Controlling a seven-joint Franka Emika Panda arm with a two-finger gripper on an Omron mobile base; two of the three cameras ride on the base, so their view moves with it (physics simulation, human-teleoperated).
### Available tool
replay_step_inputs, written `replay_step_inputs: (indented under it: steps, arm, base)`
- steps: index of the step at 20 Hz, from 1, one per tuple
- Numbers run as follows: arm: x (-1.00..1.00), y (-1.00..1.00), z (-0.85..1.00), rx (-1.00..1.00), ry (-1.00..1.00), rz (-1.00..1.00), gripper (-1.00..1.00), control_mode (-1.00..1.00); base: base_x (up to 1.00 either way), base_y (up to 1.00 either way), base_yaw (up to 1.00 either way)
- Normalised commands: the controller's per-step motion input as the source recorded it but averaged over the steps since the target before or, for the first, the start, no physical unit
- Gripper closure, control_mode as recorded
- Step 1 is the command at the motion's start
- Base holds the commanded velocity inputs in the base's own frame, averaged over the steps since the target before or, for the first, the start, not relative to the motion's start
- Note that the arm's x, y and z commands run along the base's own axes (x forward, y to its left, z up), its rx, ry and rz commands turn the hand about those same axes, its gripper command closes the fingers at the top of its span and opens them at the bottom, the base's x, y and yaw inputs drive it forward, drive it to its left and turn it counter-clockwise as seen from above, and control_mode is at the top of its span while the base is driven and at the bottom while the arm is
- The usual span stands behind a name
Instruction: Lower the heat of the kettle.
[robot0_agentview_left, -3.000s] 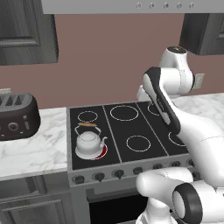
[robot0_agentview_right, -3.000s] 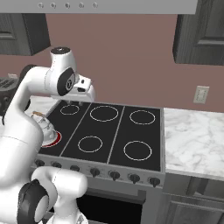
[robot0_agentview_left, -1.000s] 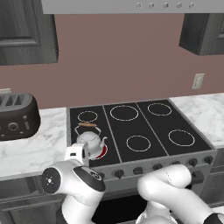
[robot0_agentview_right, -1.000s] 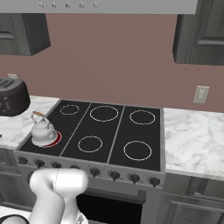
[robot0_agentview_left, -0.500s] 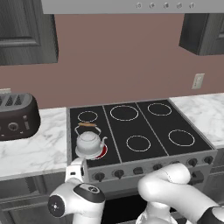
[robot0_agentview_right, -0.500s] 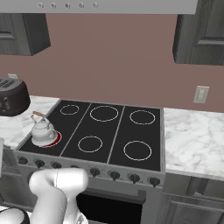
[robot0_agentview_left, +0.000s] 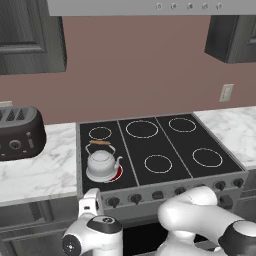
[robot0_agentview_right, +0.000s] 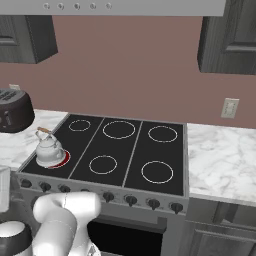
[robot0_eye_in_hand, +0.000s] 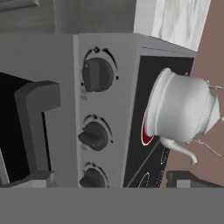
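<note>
The small shiny silver kettle (robot0_agentview_left: 102, 162) with an orange-brown bar on its handle stands on the front-left burner (robot0_agentview_left: 116, 174), which glows red. That kettle (robot0_agentview_right: 49, 149) is upright and untouched. My arm is folded low before the stove's left front. In the rolled hand view the kettle (robot0_eye_in_hand: 183, 107) sits beyond the knob panel, beside the red ring (robot0_eye_in_hand: 146, 135). Three dark knobs (robot0_eye_in_hand: 97, 74) (robot0_eye_in_hand: 94, 135) (robot0_eye_in_hand: 91, 177) run along the panel. My gripper (robot0_eye_in_hand: 109, 180) is open, its fingertips (robot0_eye_in_hand: 189, 178) wide apart at the bottom, holding nothing, a short way off the knobs.
A dark boxy toaster (robot0_agentview_left: 17, 132) stands on the marble counter (robot0_agentview_left: 45, 170) left of the stove. The oven door handle (robot0_eye_in_hand: 37, 127) juts out below the knobs. Other burners (robot0_agentview_left: 141, 128) are unlit. A wall outlet (robot0_agentview_right: 230, 107) sits above the right counter.
My hand has sunk from above the middle of the stove to below the stove's front edge, level with the knob panel. The kettle has not moved.
</note>
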Motion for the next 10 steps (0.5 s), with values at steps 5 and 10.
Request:
replay_step_inputs:
  steps: [5,10]
  arm:
    - [0.16,0.22,-0.22,-0.04,0.00,0.00,-1.00,-1.00]
    - [0.20,0.17,-0.19,-0.05,0.00,0.00,-1.00,-1.00]
  base:
    - [0.00,0.00,0.00]
    - [0.00,0.00,0.00]
